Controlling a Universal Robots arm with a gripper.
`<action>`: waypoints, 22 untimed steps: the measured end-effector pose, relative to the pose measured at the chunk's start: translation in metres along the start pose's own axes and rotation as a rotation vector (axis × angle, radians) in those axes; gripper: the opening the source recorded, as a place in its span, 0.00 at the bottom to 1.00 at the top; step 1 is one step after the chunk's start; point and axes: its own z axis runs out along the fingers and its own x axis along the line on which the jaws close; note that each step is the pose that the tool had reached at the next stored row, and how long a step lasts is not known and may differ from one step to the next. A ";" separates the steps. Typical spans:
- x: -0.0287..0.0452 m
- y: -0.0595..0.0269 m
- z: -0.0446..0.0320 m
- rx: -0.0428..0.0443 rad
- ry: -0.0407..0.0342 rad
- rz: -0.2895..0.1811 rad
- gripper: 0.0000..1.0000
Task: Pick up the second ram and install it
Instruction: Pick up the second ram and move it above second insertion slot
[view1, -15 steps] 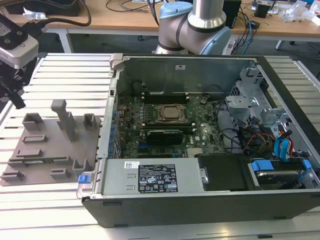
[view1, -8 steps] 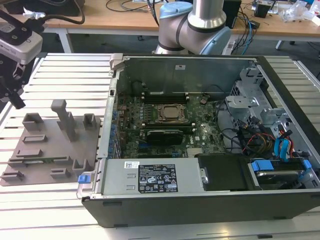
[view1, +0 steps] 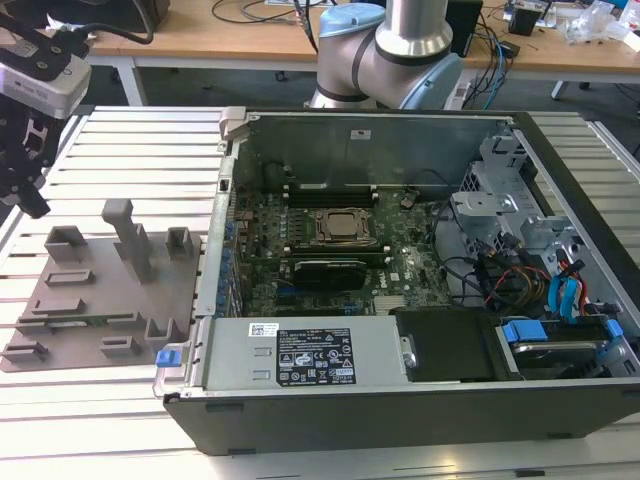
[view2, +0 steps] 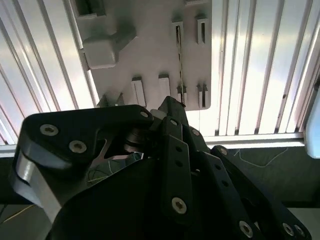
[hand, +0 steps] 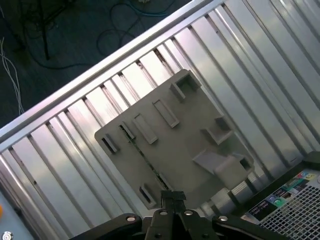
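The open black computer case sits beside the flat grey slotted holder plate. Above the plate hangs the black gripper, fingers seemingly together and empty. The thin green second ram stands edge-up in the plate's brackets; straddle its middle squarely, I'd judge.

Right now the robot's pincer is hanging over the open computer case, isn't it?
Not quite. In the exterior view the pincer hangs over the grey holder plate, which lies to the exterior view's left of the computer case. The case is open, as you said.
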 end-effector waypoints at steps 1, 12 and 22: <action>0.0000 0.0000 0.0000 -0.0002 0.0004 -0.009 0.10; 0.0000 0.0000 0.0000 -0.0041 0.0073 -0.161 0.10; 0.0000 0.0000 0.0000 -0.0078 0.0139 -0.307 0.10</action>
